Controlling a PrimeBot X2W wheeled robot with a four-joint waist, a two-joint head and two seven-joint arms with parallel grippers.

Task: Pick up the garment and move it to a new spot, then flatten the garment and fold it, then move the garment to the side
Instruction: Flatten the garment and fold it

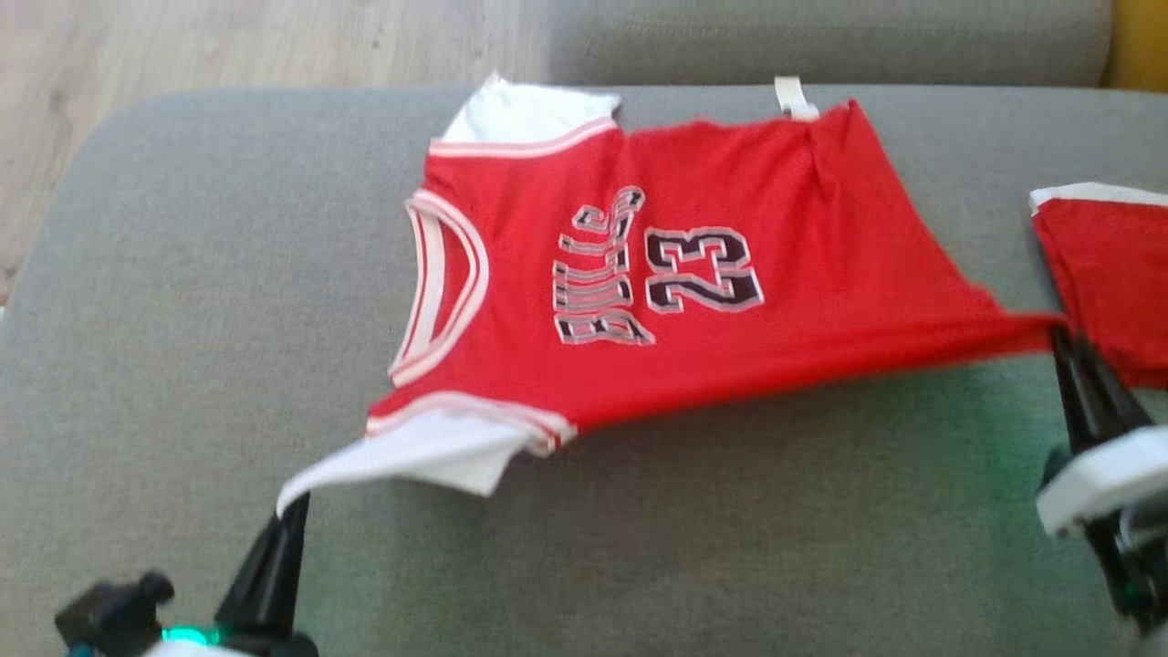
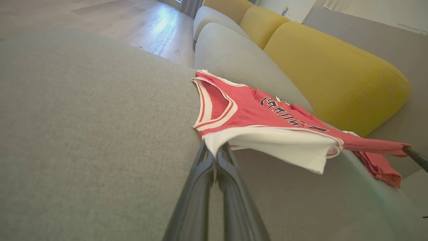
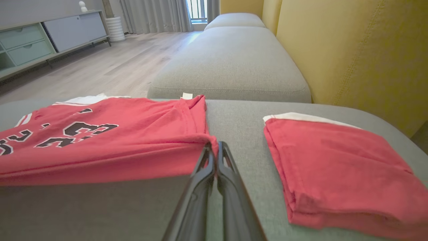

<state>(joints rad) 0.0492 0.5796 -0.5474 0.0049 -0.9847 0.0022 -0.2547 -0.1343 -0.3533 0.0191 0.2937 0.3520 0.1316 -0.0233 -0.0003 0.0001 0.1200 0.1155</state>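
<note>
Grey sofa cushion, red jersey stretched across its middle.
Left gripper is clamped on a white shoulder corner, right gripper on a hem corner, both toward the cushion's near side. The cloth looks light and limp, likely to sag; corners and hems seem the surest holds.

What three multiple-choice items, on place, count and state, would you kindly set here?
1. In the head view, the folded red garment lies: A) right of the jersey; B) left of it; C) on the floor.
2. Grippers holding the jersey: A) none; B) one; C) two.
3. The jersey's near edge is: A) rolled up; B) lifted off the cushion; C) tucked under.
1 A: at the right edge. 2 C: left gripper and right gripper each pinch a corner. 3 B: a shadow shows beneath.
</note>
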